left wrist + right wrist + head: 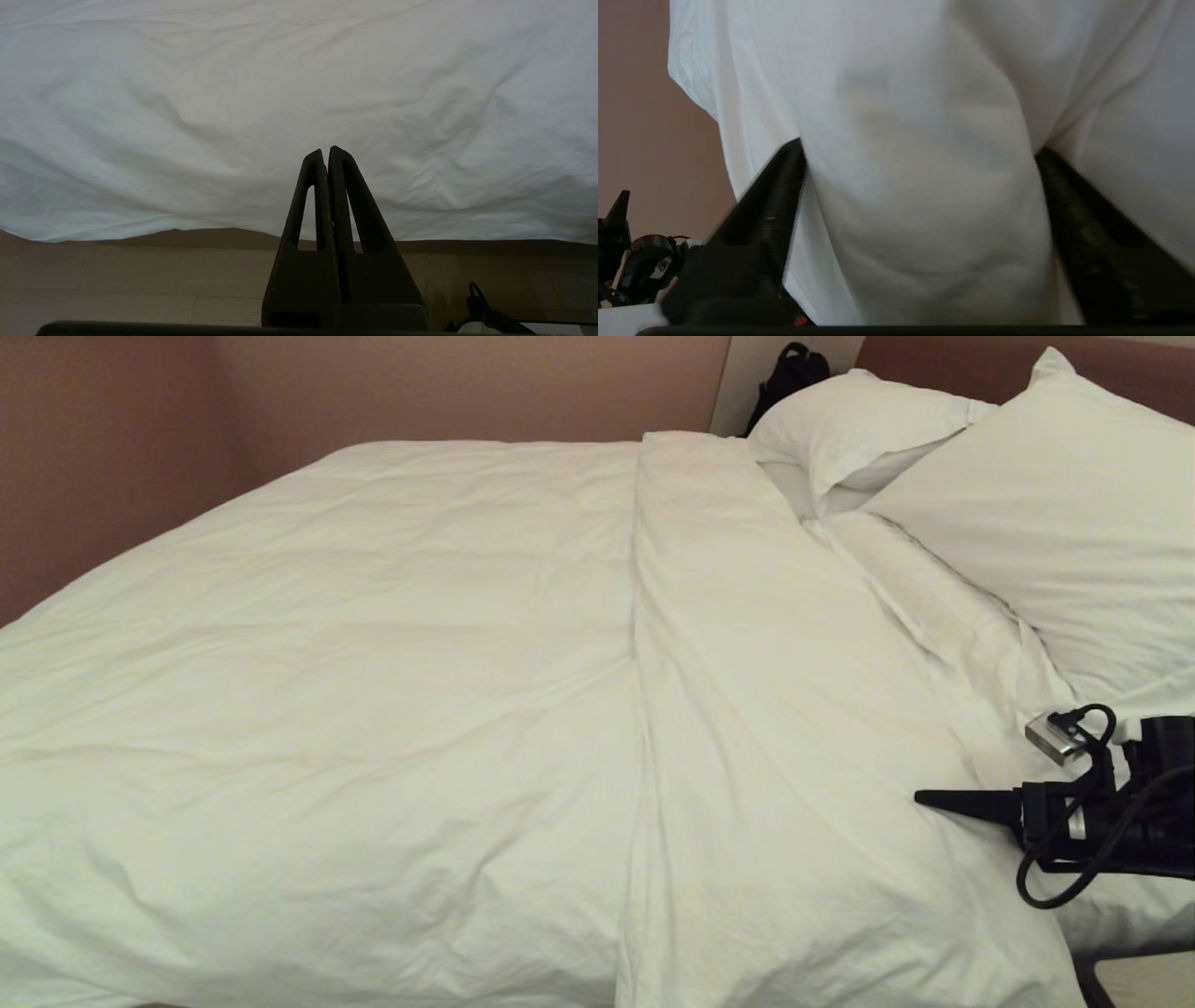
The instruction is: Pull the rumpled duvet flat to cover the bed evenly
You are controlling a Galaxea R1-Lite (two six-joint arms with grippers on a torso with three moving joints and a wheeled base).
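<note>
Duvet [373, 691] spread over most of the bed [1134, 919], with a folded-back band running from the far edge to the near edge and a rumpled ridge beside the pillows [1027, 513]. Right end effector [920, 154] at the bed's right side, near the pillows — jaws wide apart with a puffy bulge of white fabric between them; whether that fabric is duvet or pillow is hard to tell. Left end effector [326, 151] closed and empty, parked low at the bed's near edge above the floor [140, 280]. The duvet looks soft, thick and light; it would likely drag and bunch rather than slide, so a hem or corner seems the best hold. The foot end is cut off — but the far side is in view.
</note>
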